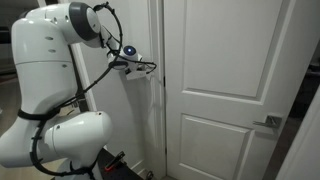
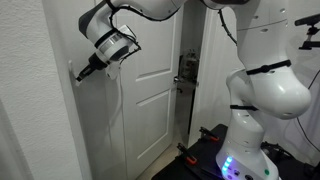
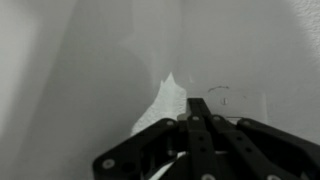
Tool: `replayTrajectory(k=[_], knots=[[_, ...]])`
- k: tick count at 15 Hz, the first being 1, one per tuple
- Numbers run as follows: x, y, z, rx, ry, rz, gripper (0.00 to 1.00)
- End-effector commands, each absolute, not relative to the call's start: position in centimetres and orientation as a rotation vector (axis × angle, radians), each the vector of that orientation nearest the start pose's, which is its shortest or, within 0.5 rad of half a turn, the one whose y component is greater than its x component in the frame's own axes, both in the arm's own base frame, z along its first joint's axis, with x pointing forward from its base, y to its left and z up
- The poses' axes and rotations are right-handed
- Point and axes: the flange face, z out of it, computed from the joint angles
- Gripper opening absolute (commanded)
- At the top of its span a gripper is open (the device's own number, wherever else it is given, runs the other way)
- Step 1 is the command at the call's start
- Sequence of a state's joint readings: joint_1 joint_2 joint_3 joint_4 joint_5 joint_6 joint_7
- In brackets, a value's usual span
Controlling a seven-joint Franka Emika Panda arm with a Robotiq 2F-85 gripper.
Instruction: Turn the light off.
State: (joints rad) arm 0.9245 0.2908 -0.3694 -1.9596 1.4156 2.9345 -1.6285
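Note:
The light switch [image 3: 222, 99] is a pale plate on the white wall beside the door, faint in the wrist view. In an exterior view it sits on the wall left of the door frame [image 2: 74, 73]. My gripper [image 3: 198, 105] is shut with nothing in it, fingers pressed together into one dark bar. Its tip points at the wall just left of the switch plate. In both exterior views the gripper [image 2: 84, 70] [image 1: 140, 67] is stretched out at switch height with its tip at the wall. I cannot tell whether it touches the switch.
A white panelled door [image 1: 225, 90] with a metal handle [image 1: 270, 123] stands ajar next to the switch; it also shows in an exterior view [image 2: 150, 90]. The robot's white body [image 2: 262, 90] stands close by on its base. The wall [image 2: 35, 110] has the switch plate on it.

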Motion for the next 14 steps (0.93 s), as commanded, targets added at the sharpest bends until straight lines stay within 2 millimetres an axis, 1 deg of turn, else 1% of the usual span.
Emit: replayTrajectory(k=[1, 7, 14], knots=[[55.8, 28.1, 39.3, -2.407, -1.165, -1.169, 0.0], [56.6, 27.8, 40.5, -2.431, -1.124, -1.095, 0.0], [56.7, 27.0, 42.5, -2.366, -1.077, -1.027, 0.0]])
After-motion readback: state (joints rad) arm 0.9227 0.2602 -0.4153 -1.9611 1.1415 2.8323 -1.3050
